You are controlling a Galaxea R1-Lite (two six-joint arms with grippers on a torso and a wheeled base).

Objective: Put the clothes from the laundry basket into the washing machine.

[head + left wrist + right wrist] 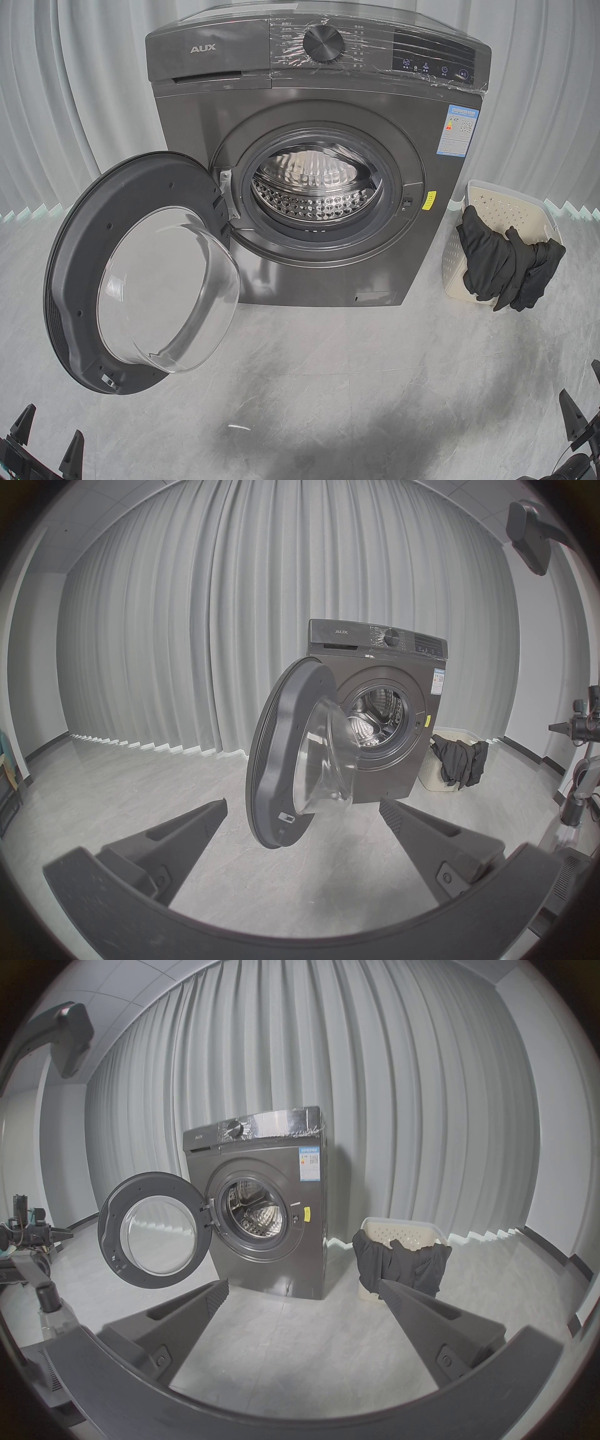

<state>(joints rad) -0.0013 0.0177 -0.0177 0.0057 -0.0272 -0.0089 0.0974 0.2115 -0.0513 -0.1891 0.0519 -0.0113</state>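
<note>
Head view places the black clothes [507,262] well apart from both grippers, ahead and to the right. They are draped over the front rim of the white laundry basket [500,201], which stands just beside the washing machine [312,87]. Left gripper [301,806] and right gripper [303,1285] sit low, each with 2 fingers spread wide, holding nothing. Door [81,250] hangs open to the left; the drum [312,203] shows perforated steel.
</note>
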